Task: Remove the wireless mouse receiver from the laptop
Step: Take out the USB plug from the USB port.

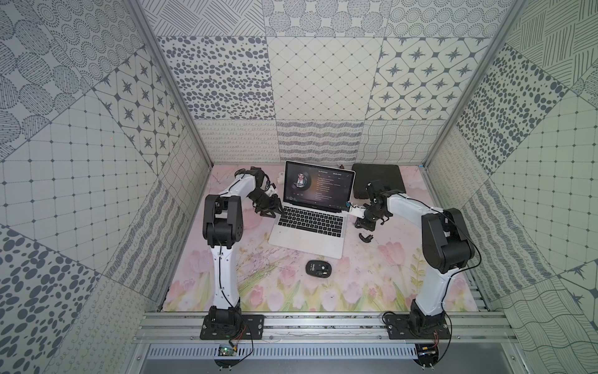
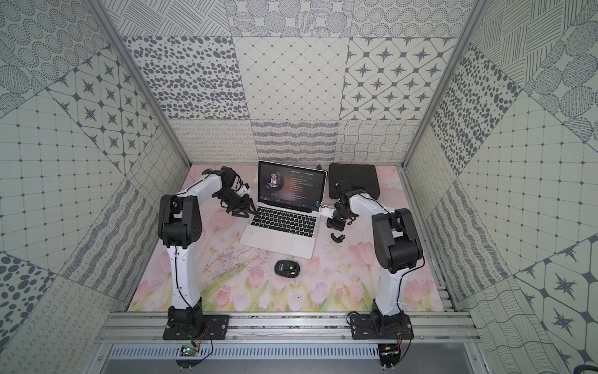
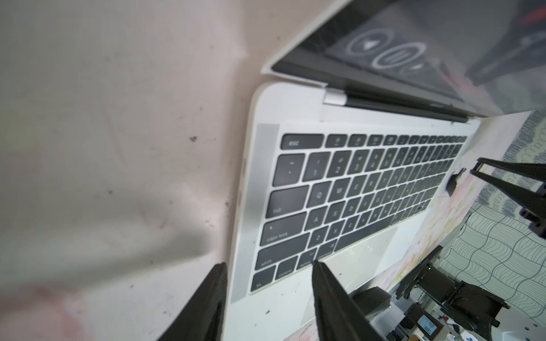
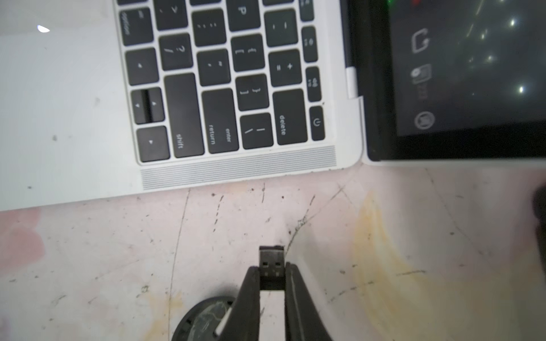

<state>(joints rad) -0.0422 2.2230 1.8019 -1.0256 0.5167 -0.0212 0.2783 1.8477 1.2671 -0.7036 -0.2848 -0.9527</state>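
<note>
The silver laptop (image 1: 307, 239) (image 2: 278, 241) stands open at the middle of the mat, its dark screen lit. My right gripper (image 4: 271, 267) (image 1: 359, 223) (image 2: 331, 223) hovers over the mat just off the laptop's right edge (image 4: 59, 118), shut on the wireless mouse receiver (image 4: 271, 259). The small black stub's metal plug end sticks out past the fingertips, clear of the laptop. My left gripper (image 3: 269, 264) (image 1: 275, 210) is open at the laptop's left edge (image 3: 283, 307), one finger over the mat and one over the keyboard corner, holding nothing.
A black oval mouse (image 1: 318, 268) (image 2: 286, 268) lies belly-up in front of the laptop. A curved black piece (image 1: 365, 238) lies on the mat below my right gripper. A black case (image 1: 378, 179) sits at the back right. Patterned walls enclose the mat.
</note>
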